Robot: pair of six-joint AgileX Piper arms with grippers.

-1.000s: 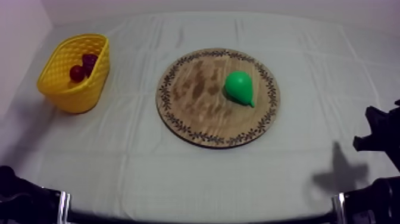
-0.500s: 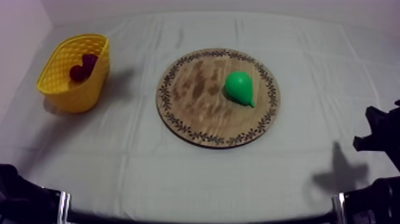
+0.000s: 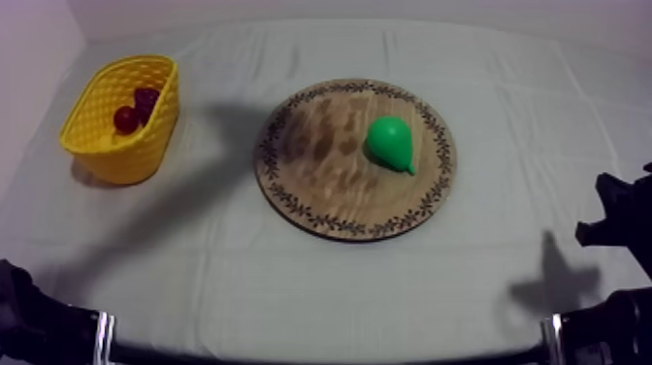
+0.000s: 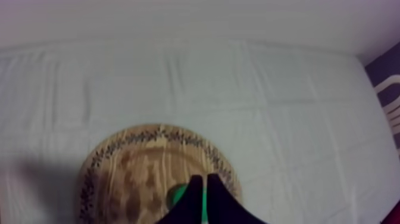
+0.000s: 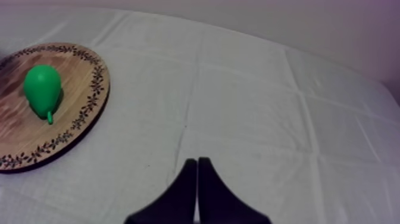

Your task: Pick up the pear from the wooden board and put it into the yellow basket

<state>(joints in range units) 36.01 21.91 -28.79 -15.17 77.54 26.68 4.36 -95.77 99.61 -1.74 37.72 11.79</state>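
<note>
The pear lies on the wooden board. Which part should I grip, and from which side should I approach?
Grip the pear on its broad round body, not the thin stem end. It lies on its side on the wooden board, stem toward the near right rim, so coming straight down and closing across the body's width looks safest.

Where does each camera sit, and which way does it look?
Top view: overhead, slanting down on wooden board, pear, yellow basket; left arm, right arm at lower edges.
Left wrist view: on left arm, facing the board; left gripper shut before the pear.
Right wrist view: on right arm, facing across the cloth; right gripper shut.
All share board and pear.
</note>
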